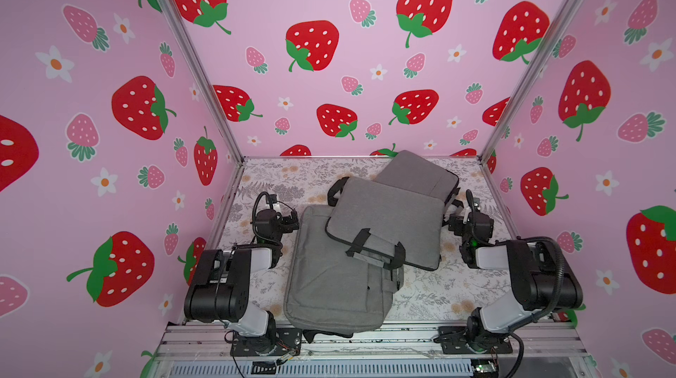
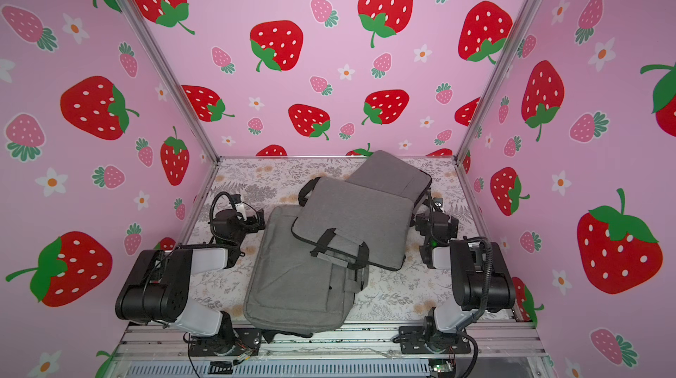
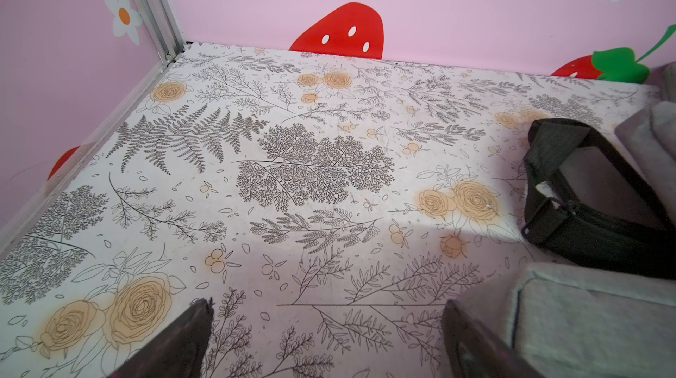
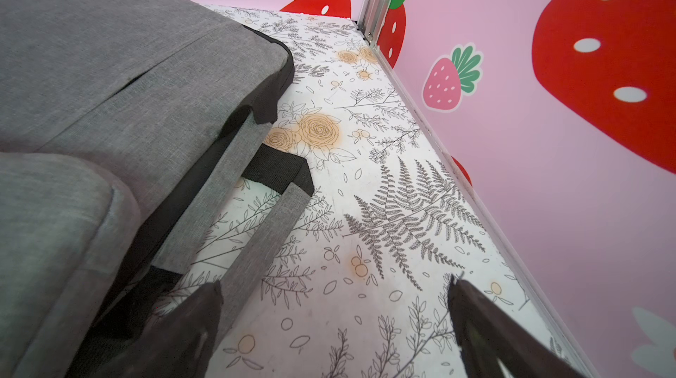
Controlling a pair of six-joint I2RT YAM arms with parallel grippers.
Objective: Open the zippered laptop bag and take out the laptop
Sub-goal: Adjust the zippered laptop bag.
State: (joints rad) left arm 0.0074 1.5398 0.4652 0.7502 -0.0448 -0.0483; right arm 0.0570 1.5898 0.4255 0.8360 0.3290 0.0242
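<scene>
Bags (image 1: 387,218), three grey ones, are shown piled overlapping mid-surface (image 1: 278,182), between the arms. Contents are hidden; no zip is seen parted. Left jaws and right jaws are held wide open and empty, the right beside a strap (image 4: 263,237).

bright, even light all round; a soft shadow lay on the table (image 3: 329,211) beside the laptop bag (image 3: 585,321). both top views bowed at the edges, and fingertips (image 3: 183,339) of the left gripper (image 3: 325,325) were blurred.
</scene>
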